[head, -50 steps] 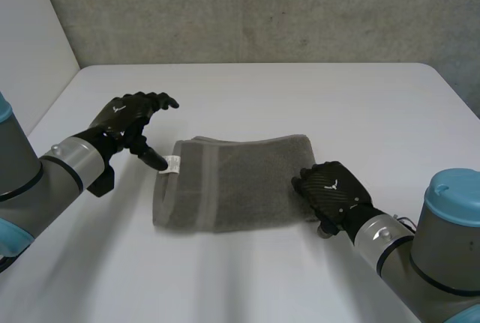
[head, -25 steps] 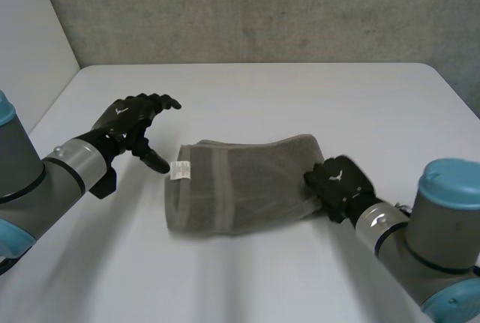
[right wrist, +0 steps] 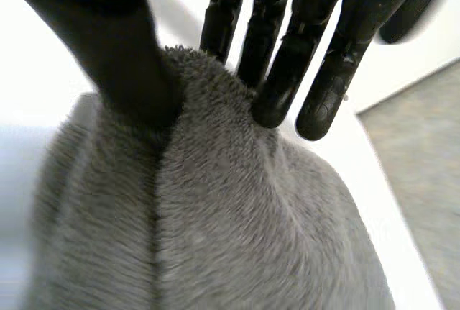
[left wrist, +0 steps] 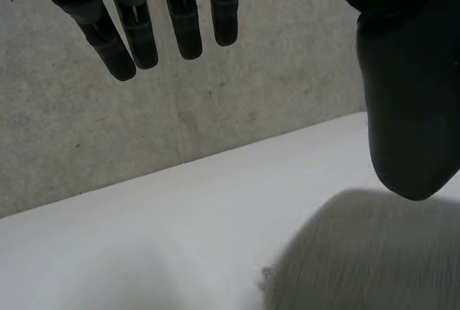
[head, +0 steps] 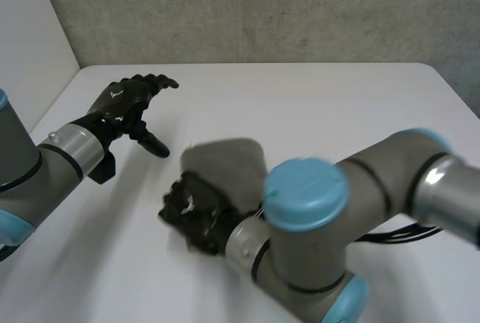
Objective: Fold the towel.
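The grey towel (head: 225, 160) lies in a soft heap on the white table (head: 322, 106), close to the middle. The right arm (head: 307, 210) reaches across in front of it and hides part of it. The right hand (head: 191, 207) is at the side of the towel nearest the robot.

The right wrist view shows the grip up close. The thumb (right wrist: 122, 58) presses on one side of a raised fold, and the fingers (right wrist: 295, 58) press on the other side. The fold is pinched between them, so the right hand is grasping the towel. You can see the fluffy cloth and a line running down it from the thumb. The head view shows the hand from behind, so the pinch is hard to make out there.

The left hand (head: 124, 102) is up over the table, beside the towel and apart from it. Its fingers are straight and let go, and it holds nothing. The left wrist view shows the same long straight fingers (left wrist: 140, 33) and a big thumb (left wrist: 406, 108), with a rounded bit of towel near the thumb tip. It also shows the rough grey wall (left wrist: 215, 116) behind the table.
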Controlling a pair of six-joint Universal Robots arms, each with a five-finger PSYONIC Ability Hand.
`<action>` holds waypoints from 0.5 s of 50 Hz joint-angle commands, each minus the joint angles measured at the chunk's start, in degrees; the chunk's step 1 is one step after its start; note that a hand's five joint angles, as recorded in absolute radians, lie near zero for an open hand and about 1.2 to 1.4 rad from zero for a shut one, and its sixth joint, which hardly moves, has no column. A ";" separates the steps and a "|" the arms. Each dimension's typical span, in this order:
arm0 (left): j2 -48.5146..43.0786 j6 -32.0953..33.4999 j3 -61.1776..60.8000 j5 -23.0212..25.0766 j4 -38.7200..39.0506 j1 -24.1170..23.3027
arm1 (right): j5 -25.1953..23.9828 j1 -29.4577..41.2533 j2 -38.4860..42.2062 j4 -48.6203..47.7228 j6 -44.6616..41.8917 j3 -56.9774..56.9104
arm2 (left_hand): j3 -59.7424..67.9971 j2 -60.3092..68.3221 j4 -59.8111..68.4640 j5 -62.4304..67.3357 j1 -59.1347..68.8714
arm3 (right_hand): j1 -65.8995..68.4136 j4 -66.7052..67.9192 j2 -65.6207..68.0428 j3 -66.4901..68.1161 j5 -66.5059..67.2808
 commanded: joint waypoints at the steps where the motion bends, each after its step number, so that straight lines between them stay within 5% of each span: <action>1: 0.06 -4.45 0.95 0.05 0.11 -1.17 | 1.39 -1.20 -2.76 0.98 3.90 1.80 | -3.61 -4.18 -4.35 -12.54 -4.29 | -26.44 -28.09 -26.01 -27.13 -27.27; 7: -0.73 -7.71 2.09 0.05 2.30 -5.21 | 0.16 -10.25 -17.79 0.72 19.17 8.99 | -3.27 -3.84 -4.02 -12.20 -3.95 | -38.71 -40.36 -38.28 -39.40 -39.54; 11: -1.35 -8.94 2.09 -0.04 2.48 -6.71 | -0.89 -13.78 -20.19 0.98 26.42 10.24 | -3.10 -3.67 -3.85 -12.03 -3.78 | -38.83 -40.48 -38.40 -39.52 -39.66; 16: -6.53 -8.94 1.83 -1.00 2.13 -10.05 | -3.35 -17.47 -17.13 1.07 31.34 10.24 | -2.60 -3.16 -3.34 -11.52 -3.27 | -38.83 -40.48 -38.40 -39.52 -39.66; 25: -13.47 -3.14 1.21 -12.08 -1.56 -14.01 | -2.04 -17.74 -2.87 1.50 29.76 5.67 | -0.91 -1.48 -1.66 -9.84 -1.59 | -38.83 -40.48 -38.40 -39.52 -39.66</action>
